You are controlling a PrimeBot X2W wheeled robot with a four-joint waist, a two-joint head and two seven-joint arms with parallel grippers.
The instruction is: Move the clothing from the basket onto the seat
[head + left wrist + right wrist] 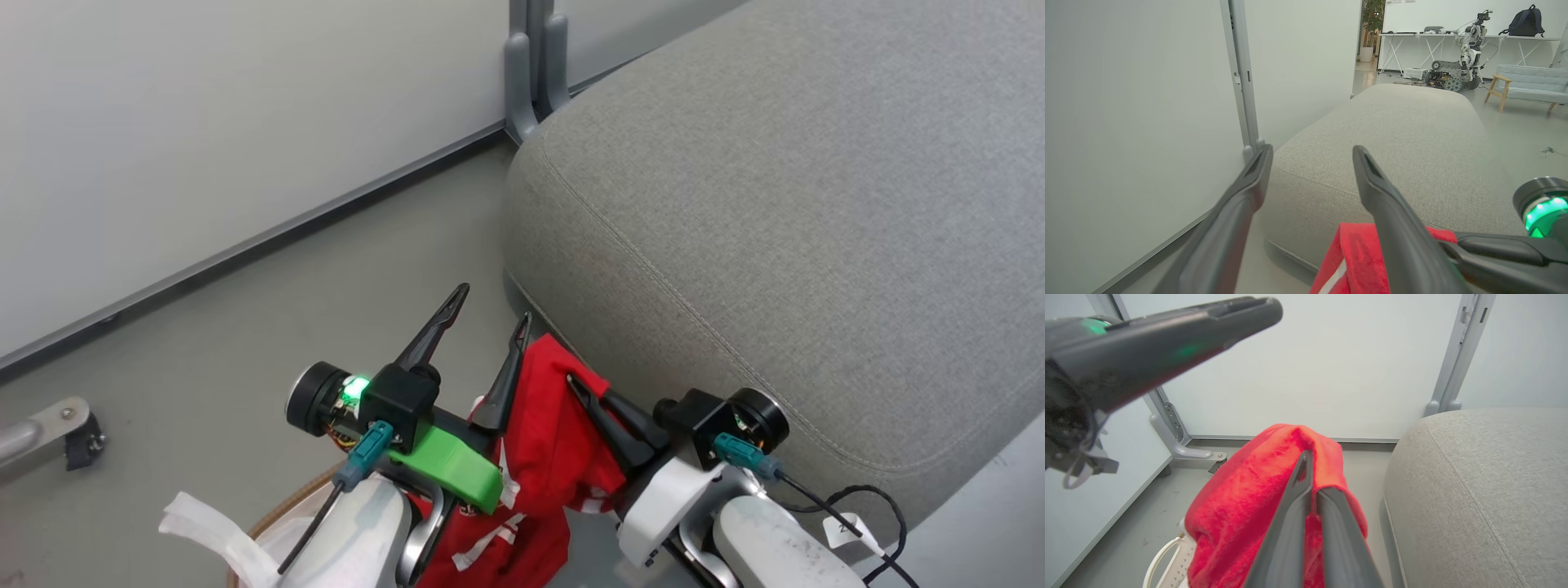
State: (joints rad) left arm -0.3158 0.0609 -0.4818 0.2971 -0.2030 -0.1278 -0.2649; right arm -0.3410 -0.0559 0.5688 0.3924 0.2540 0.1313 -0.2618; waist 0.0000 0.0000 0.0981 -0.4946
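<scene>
- The right tool (576, 384) has its two dark fingers pressed together, clamped on a top fold of the clothing (551, 445).
- In the right wrist view the red cloth bunches over and around the closed fingertips and drapes down on both sides of them.
- The left tool (494, 302) stands with its fingers spread wide apart and nothing between them.
- In the head view its right finger lies along the left edge of the red cloth; I cannot tell whether it touches.
- The clothing hangs lifted in the air, just beside the rounded front corner of the seat (775, 204) and not lying on top of it.
- Its lower part, with white stripes and panels, trails down toward the basket (287, 498).
- The basket sits on the floor (245, 327) at the bottom of the head view, largely hidden behind the left forearm. Its brown rim and a strip of white liner (204, 523) show.
- The grey seat top is bare woven fabric with a stitched seam running along its edge.
- A pale wall panel (204, 122) with a grey post (531, 65) stands behind the seat's corner.
- In the left wrist view, far behind the seat, there is another robot (1457, 65) on a tracked base. Nearby are a white tabletop (1506, 37) with a dark backpack (1527, 22) on it and a pale bench (1531, 83).
</scene>
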